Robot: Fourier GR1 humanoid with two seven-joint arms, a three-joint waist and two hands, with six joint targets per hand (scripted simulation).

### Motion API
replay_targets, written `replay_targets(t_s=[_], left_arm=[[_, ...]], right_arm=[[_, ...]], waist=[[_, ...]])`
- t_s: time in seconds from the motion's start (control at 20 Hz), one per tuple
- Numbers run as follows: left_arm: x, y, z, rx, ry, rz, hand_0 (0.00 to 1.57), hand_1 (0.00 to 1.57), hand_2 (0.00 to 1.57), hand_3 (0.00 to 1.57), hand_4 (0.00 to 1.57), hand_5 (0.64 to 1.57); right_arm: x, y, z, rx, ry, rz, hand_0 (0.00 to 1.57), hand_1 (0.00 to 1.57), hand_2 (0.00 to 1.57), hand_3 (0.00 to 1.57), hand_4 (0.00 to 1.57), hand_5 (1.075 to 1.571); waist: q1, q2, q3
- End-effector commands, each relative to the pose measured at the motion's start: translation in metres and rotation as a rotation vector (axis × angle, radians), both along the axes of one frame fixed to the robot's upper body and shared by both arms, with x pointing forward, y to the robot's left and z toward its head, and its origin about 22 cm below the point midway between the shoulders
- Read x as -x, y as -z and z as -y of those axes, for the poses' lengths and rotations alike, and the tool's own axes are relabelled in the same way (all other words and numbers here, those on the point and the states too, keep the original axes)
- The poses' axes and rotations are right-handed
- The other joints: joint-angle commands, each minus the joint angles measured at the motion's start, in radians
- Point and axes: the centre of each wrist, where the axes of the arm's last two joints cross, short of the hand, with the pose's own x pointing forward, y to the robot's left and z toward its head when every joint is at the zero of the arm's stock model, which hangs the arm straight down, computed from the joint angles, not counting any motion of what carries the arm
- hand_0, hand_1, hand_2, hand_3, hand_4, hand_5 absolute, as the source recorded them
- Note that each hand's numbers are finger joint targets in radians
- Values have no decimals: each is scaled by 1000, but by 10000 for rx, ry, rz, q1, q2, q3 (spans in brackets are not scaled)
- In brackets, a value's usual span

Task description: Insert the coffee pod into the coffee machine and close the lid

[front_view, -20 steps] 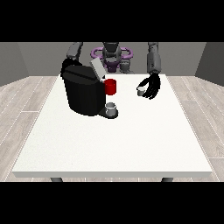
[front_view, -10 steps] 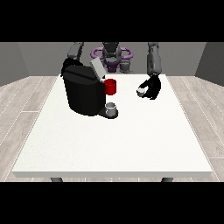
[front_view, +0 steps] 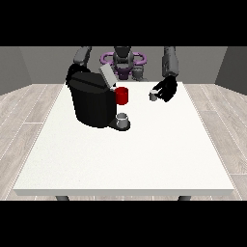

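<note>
Front view: no brand, label or writing can be read on any of the things. The hand at the view's right [front_view: 166,89] is raised above the white table [front_view: 120,159], its black fingers curled round a small grey coffee pod [front_view: 153,95], which sticks out at the side of the hand nearer the view's middle. Well apart from that hand, towards the view's left, stands the black coffee machine [front_view: 91,100], and its grey lid [front_view: 107,76] is tilted up and open at the top of the machine. Between the pod hand and the machine, just beside the machine's front, is a red cup [front_view: 122,95]; what it holds cannot be told. Below the red cup, a small grey cup [front_view: 123,119] sits on the machine's low front ledge, and its inside cannot be made out either. The hand at the view's left [front_view: 73,72] shows only as a dark shape behind the machine's top rear corner, and how its fingers lie cannot be told. Compared with half a second ago, the pod hand sits slightly higher and closer to the robot's body, with the pod still in its grasp; the machine, the open lid, the red cup and the grey cup lie where they did.
</note>
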Motion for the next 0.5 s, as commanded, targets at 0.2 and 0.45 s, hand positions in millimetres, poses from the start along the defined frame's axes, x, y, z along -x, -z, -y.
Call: replay_targets(t_s=[0.2, 0.45], left_arm=[[-34, -68, 28, 160, 1359, 531, 1258, 1258, 1321, 1297, 529, 1571], [-48, -102, 32, 186, 1300, 1067, 1272, 1272, 1342, 1293, 548, 1571]], right_arm=[[4, 29, -6, -329, 402, -562, 0, 0, 0, 0, 459, 1571], [-5, 12, -3, -173, -305, -271, 0, 0, 0, 0, 468, 1571]], waist=[[341, -368, 1], [-232, -258, -4]])
